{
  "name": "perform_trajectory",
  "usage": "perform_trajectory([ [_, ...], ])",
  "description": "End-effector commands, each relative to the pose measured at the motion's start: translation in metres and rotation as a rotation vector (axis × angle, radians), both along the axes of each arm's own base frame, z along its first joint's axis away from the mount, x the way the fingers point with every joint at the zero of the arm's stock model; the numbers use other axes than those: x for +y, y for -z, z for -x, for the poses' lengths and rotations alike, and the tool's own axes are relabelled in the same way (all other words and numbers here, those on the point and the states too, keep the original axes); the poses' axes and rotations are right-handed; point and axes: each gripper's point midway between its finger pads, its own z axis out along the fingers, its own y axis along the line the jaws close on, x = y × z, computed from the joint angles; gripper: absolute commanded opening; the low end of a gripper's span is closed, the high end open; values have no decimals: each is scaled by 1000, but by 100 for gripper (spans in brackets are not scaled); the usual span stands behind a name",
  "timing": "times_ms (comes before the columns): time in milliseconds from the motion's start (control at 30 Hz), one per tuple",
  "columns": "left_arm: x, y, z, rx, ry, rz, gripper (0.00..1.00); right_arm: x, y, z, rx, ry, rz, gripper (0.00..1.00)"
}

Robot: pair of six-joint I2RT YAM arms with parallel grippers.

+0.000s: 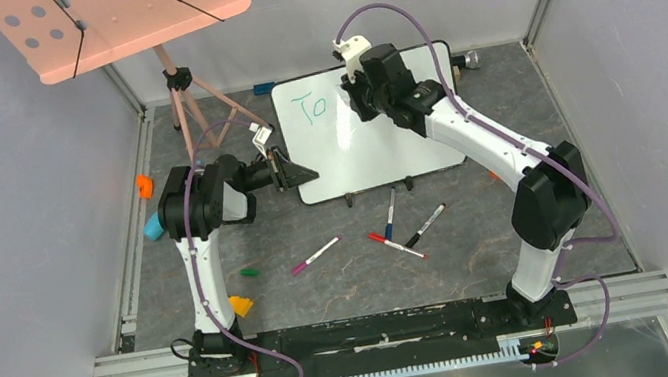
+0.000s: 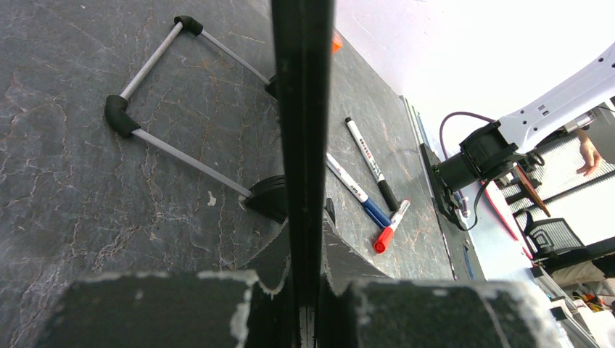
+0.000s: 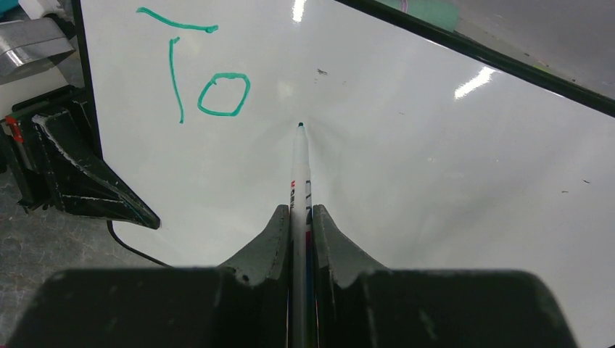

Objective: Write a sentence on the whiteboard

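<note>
The whiteboard [image 1: 359,149] stands tilted at the back middle of the table. Teal-green letters "To" [image 1: 308,107] are on its upper left; they also show in the right wrist view [image 3: 203,80]. My right gripper [image 3: 299,217] is shut on a white marker [image 3: 299,174] whose dark tip rests at the board face just right of the "o". My left gripper [image 2: 304,239] is shut on the whiteboard's black left edge [image 2: 303,109], near its lower left corner; it shows in the top view too [image 1: 292,173].
Several loose markers [image 1: 404,223] lie in front of the board, a purple one [image 1: 315,255] further left. A pink music stand [image 1: 120,15] on a tripod stands back left. Small orange [image 1: 144,185], blue [image 1: 153,228], green and yellow pieces lie left.
</note>
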Motion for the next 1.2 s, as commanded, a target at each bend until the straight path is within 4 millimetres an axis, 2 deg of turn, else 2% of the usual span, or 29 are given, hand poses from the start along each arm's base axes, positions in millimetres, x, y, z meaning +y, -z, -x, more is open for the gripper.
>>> perform_trajectory([
  [0, -7, -1, 2, -84, 21, 1, 2, 5, -19, -11, -46, 4, -20, 0],
  [700, -6, -1, 2, -84, 19, 1, 2, 5, -13, -20, -41, 22, 3, 0],
  [1167, -6, -1, 2, -84, 20, 0, 2, 16, -11, -23, -27, -12, -12, 0],
])
